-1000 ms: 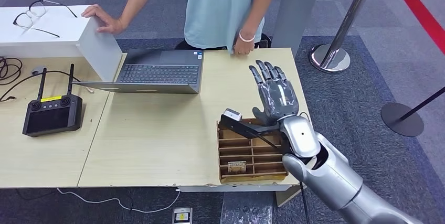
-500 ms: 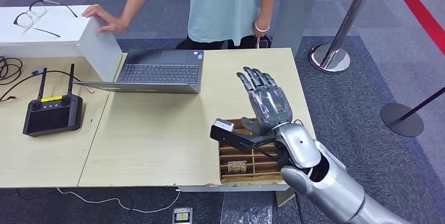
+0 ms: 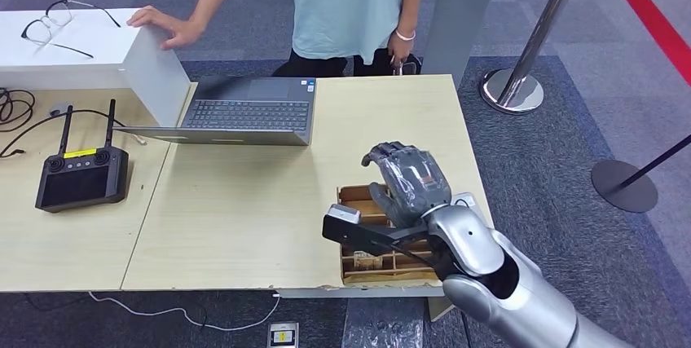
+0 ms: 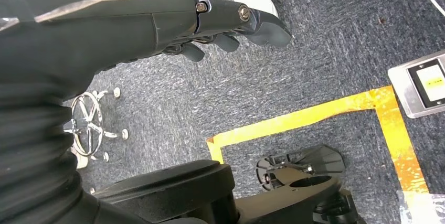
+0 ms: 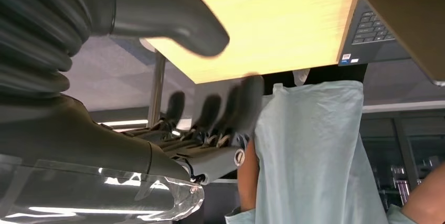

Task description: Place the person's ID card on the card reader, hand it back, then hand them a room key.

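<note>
The right hand (image 3: 407,181), fingers curled downward and holding nothing, hovers over the wooden key tray (image 3: 358,238) at the counter (image 3: 244,209) edge; a tagged room key (image 3: 368,260) lies inside. Beyond the tray stands a person (image 3: 346,6).

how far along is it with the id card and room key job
Partly done, it seems: no ID card lies on the table, so the card steps look over, though I cannot confirm that. In hand: the right hand hovers empty over the wooden slotted box, where a small item sits in one slot. Left: picking up a key and passing it to the person.
</note>
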Motion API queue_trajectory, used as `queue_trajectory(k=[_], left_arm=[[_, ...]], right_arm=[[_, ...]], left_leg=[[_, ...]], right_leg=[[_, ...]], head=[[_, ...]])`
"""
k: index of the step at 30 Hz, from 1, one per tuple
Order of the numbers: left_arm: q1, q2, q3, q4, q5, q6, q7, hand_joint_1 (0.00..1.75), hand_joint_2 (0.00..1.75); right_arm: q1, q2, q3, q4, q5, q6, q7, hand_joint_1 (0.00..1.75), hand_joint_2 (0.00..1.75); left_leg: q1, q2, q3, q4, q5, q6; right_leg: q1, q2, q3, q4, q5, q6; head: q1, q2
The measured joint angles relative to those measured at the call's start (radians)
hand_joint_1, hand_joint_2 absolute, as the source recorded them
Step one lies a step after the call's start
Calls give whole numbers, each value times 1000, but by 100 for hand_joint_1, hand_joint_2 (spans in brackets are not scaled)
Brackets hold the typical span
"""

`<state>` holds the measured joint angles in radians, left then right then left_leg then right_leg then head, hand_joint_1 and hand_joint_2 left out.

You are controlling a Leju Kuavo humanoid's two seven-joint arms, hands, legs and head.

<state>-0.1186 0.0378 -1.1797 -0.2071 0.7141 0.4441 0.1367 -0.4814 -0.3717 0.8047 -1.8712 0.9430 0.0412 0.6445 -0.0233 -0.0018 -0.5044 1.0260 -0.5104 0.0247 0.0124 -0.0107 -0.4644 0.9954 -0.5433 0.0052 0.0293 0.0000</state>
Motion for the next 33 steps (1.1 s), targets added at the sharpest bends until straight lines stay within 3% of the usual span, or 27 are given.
queue_trajectory(k=[2, 11, 19, 24, 33], left_arm=[[0, 0, 1, 0, 0, 1, 0, 0, 175], [0, 0, 6, 0, 0, 3, 0, 0, 175], [0, 1, 7, 0, -2, 3, 0, 0, 175], [0, 1, 7, 0, -2, 3, 0, 0, 175], [0, 1, 8, 0, -2, 3, 0, 0, 175]], right_arm=[[5, -3, 3, -4, 0, -3, 0, 140, 175], [22, -9, 12, -5, 0, -10, -7, 97, 175], [37, -10, 20, -4, -3, -19, -8, 94, 175], [42, -10, 23, -4, -3, -19, -9, 75, 175], [69, -11, 29, 7, 2, -25, -10, 75, 175]], left_leg=[[0, 0, 0, 0, 0, 0], [0, 0, 0, 0, 0, 0], [0, 0, 0, 0, 0, 0], [0, 0, 0, 0, 0, 0], [0, 0, 0, 0, 0, 0]], right_leg=[[0, 0, 0, 0, 0, 0], [0, 0, 0, 0, 0, 0], [0, 0, 0, 0, 0, 0], [0, 0, 0, 0, 0, 0], [0, 0, 0, 0, 0, 0]], head=[[0, 0], [0, 0], [0, 0], [0, 0], [0, 0]])
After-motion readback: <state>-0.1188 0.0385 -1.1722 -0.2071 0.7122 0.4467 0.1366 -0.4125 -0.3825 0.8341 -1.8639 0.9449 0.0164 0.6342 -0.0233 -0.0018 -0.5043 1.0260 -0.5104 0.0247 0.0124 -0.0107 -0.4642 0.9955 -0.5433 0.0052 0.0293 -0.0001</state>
